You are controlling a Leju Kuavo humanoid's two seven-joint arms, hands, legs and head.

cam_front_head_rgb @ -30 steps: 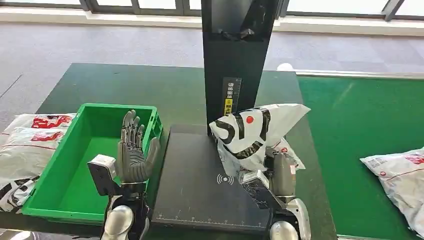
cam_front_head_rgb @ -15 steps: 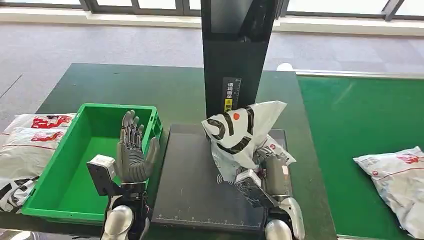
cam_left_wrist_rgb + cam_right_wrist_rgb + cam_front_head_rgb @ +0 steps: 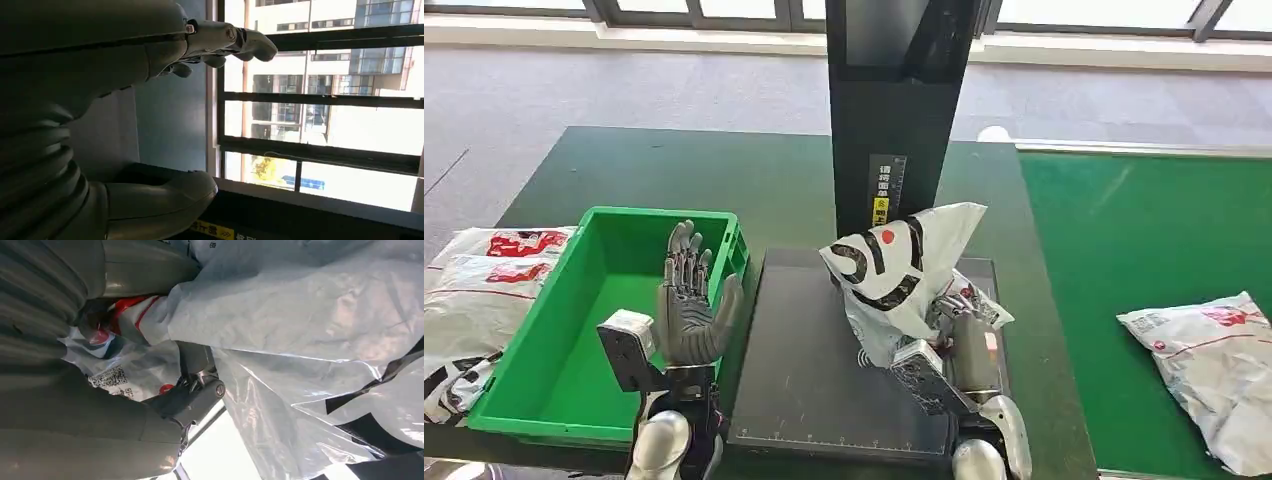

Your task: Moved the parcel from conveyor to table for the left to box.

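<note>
My right hand (image 3: 959,335) grips a white plastic parcel (image 3: 902,270) with black and red print, holding it above the right part of the black scanner platform (image 3: 814,370). Up close, the parcel (image 3: 310,340) wraps around my right hand (image 3: 150,365), whose fingers (image 3: 197,390) dig into the plastic. My left hand (image 3: 689,300) stands upright with its fingers apart and holds nothing, at the right edge of the green box (image 3: 574,330). In the left wrist view the left hand (image 3: 115,90) is bare against windows.
A black scanner post (image 3: 894,110) rises behind the platform. Another white parcel (image 3: 1214,355) lies on the green conveyor (image 3: 1144,250) at the right. Several parcels (image 3: 479,290) are piled left of the green box. The dark green table (image 3: 724,170) extends behind.
My right hand has lowered the parcel slightly over the scanner platform. The parcel on the conveyor has drifted left. My left hand has stayed still.
</note>
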